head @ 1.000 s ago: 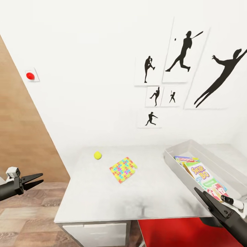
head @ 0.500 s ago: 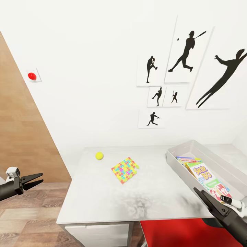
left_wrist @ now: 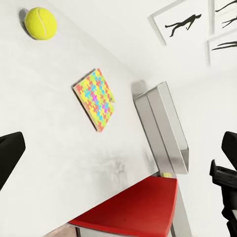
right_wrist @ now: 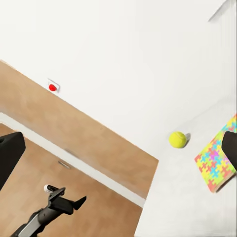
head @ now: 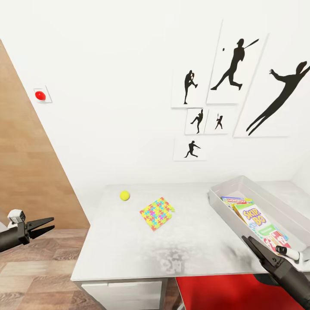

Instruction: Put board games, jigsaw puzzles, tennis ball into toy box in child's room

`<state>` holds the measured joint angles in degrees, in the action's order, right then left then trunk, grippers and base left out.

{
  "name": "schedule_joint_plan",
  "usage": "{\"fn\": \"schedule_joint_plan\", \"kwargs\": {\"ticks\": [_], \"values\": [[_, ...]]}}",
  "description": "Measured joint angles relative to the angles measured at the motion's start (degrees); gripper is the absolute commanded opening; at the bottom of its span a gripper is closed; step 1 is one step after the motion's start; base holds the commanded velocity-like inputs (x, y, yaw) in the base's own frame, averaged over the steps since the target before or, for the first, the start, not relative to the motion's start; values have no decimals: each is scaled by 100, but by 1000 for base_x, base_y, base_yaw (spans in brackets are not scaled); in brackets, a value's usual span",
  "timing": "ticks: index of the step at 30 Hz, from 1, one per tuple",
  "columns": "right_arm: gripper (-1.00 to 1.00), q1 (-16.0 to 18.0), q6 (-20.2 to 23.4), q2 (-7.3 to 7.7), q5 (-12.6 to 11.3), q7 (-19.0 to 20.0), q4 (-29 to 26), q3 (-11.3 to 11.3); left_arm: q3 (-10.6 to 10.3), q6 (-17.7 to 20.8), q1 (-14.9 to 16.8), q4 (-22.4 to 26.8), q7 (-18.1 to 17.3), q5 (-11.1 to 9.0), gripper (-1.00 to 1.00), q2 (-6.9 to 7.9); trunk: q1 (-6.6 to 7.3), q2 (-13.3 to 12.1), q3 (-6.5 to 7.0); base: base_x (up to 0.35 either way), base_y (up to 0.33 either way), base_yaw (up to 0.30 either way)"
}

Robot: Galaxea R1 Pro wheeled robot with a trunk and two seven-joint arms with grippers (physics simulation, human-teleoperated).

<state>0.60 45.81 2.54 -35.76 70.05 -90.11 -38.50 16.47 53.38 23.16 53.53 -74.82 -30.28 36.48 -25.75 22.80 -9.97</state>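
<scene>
On the light grey table (head: 129, 249) lie the tennis ball (head: 125, 195) (left_wrist: 40, 22) (right_wrist: 177, 139) and a multicolour jigsaw puzzle (head: 156, 213) (left_wrist: 96, 100) (right_wrist: 216, 162), seemingly with a second square stacked under it. The grey toy box (head: 224, 206) (left_wrist: 168, 128) stands at the table's right end and holds three board games (head: 254, 218). My left gripper (head: 47, 225) hovers open off the table's left edge, over the floor. Open too, my right gripper (head: 252, 244) hangs at the front right corner by the toy box. The bed is out of view.
A red chair (head: 232, 292) (left_wrist: 133, 207) sits under the table's front right. A wooden door (head: 26, 172) is at the left, with a red wall button (head: 39, 95) beside it. Black silhouette pictures (head: 234, 64) hang above the table. Pale drawers (head: 120, 292) sit below the tabletop.
The camera shifted slightly between the earliest frame and now. My right gripper has crept a little to the left. The ball, puzzle and toy box have not moved.
</scene>
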Motion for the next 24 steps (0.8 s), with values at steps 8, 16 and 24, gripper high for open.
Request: {"fn": "schedule_joint_plan", "kwargs": {"ticks": [8,16,24], "values": [[100,355,912,32,-36,-1745,-44,714,-2,0,1,0,-1,-2,100,-2,0,-1,0,0,0,0],[100,2055,1374,-57,-176,-4707,92,2139,-2,0,1,1,-3,4,100,-2,0,-1,1,0,40,0],[100,3616,1386,-365,-145,-6968,1235,2905,11,1,0,0,-1,14,100,3,0,-1,1,1,200,0]]}}
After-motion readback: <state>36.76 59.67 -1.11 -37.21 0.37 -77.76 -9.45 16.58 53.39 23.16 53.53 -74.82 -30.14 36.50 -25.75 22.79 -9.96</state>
